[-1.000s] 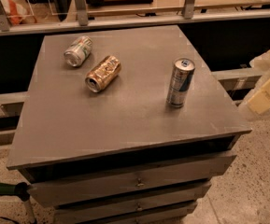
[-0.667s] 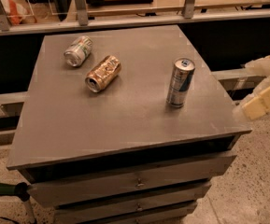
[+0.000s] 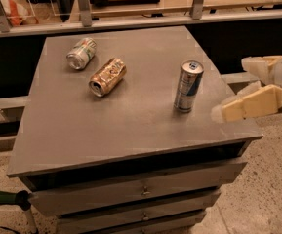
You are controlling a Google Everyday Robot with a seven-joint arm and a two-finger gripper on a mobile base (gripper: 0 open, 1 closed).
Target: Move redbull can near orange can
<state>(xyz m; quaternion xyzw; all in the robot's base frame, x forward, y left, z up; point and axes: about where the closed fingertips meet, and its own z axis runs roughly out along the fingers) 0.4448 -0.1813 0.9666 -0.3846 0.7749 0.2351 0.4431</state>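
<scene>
The move looks not yet begun: the redbull can point(image 3: 188, 86) stands upright on the table's point(image 3: 130, 126) right side, well apart from the orange can point(image 3: 107, 76) lying farther left, while the gripper point(image 3: 231, 89) hovers just right of it, jaws spread and empty.

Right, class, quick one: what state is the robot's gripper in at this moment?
Gripper: open, holding nothing, hovering just right of the upright redbull can, not touching it.
</scene>
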